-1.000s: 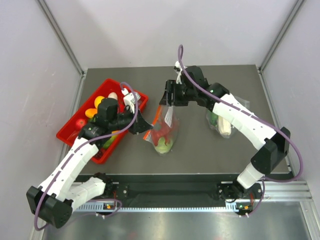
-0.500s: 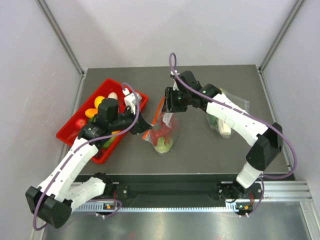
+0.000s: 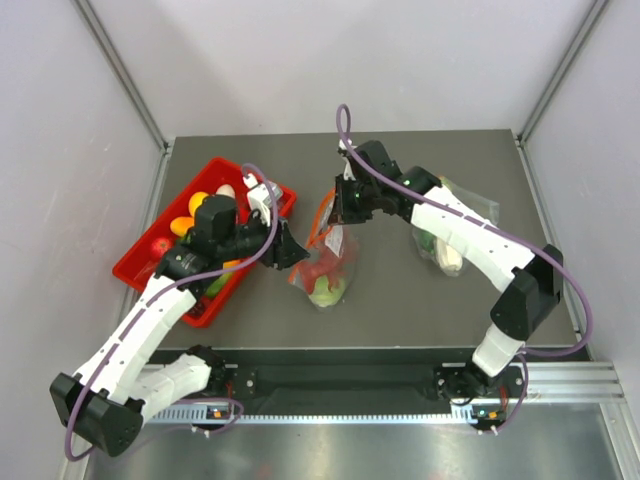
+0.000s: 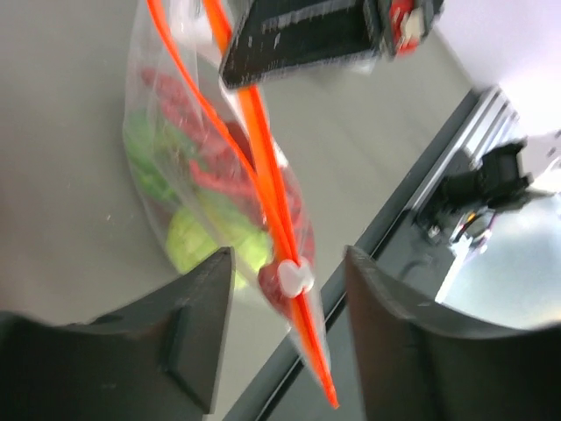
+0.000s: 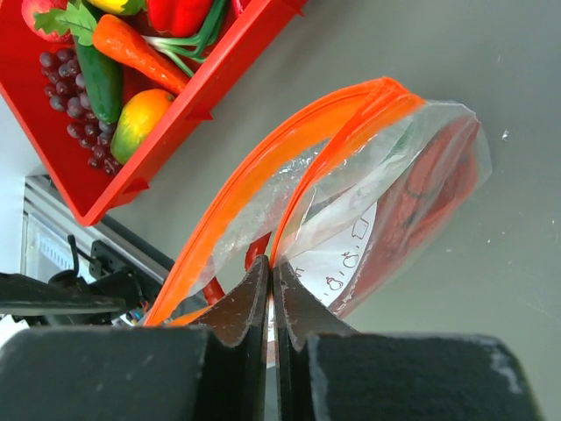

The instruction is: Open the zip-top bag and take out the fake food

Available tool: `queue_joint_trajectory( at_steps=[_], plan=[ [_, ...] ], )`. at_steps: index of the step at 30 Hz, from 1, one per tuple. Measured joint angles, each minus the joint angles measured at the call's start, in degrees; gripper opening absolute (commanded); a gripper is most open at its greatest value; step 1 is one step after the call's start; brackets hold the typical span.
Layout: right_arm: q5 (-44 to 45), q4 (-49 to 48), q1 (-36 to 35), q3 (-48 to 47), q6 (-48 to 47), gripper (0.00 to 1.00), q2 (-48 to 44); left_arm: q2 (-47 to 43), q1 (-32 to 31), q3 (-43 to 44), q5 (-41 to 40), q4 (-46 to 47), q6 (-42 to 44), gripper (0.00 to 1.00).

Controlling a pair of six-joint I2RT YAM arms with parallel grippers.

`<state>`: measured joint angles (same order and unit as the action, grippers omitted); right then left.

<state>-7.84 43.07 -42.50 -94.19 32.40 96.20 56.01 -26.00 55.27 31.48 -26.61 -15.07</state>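
The zip-top bag [image 3: 328, 262] stands mid-table, its red-orange zip strip [image 5: 263, 167] parted into two arcs. Inside it lies the fake food: red chili pieces [image 4: 210, 167] over a pale green cabbage [image 4: 206, 241]. My right gripper [image 3: 345, 208] is shut on one lip of the mouth, the fingertips [image 5: 254, 285] pinching the clear plastic just under the strip. To the bag's left, my left gripper [image 3: 287, 250] is open. The white slider [image 4: 295, 276] and the strip's end hang between its fingers [image 4: 188, 324] without touching them.
A red tray [image 3: 228, 163] of toy fruit and vegetables sits at the left, its wall [image 5: 219, 79] close to the bag's mouth. A second clear bag [image 3: 445, 245] with a leek lies at the right, under my right arm. The table's front rail [image 4: 421, 202] runs just below the bag.
My left gripper has opened and let go of the zip strip's end. My right gripper came down to the bag's mouth and closed on one lip.
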Motion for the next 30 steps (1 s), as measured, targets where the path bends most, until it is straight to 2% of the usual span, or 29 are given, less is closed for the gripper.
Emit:
queue_joint_trajectory(
  at_steps=[3, 9, 16, 18, 19, 20, 23, 30],
  plan=[
    [0.0, 0.0, 0.0, 0.0, 0.0, 0.00, 0.0, 0.1, 0.0, 0.0, -0.1, 3.1, -2.9, 0.65],
    [0.1, 0.0, -0.1, 0.0, 0.0, 0.00, -0.1, 3.3, 0.0, 0.1, -1.4, 9.9, -8.4, 0.66],
    [0.5, 0.5, -0.2, 0.0, -0.1, 0.00, -1.0, 9.6, 0.0, 1.2, -4.0, 10.0, -9.0, 0.66],
    [0.5, 0.9, -0.2, 0.1, -0.2, 0.00, -1.5, 10.4, 0.0, 1.5, -4.8, 9.6, -8.9, 0.55],
    [0.6, 1.1, -0.2, 0.1, -0.2, 0.00, -1.7, 10.8, 0.0, 1.8, -5.3, 9.2, -8.8, 0.47],
    [0.8, 1.1, -0.3, 0.3, -0.2, 0.00, -1.9, 11.0, 0.0, 2.1, -5.7, 8.8, -8.2, 0.25],
    [1.7, 1.2, -0.5, 1.2, -0.2, 0.00, -2.7, 11.3, 0.0, 2.4, -6.5, 7.9, -7.8, 0.00],
    [6.1, 2.6, -0.7, 1.6, -0.7, 0.00, -4.1, 11.4, 0.0, 3.8, -9.4, 5.1, -6.1, 0.00]
  ],
)
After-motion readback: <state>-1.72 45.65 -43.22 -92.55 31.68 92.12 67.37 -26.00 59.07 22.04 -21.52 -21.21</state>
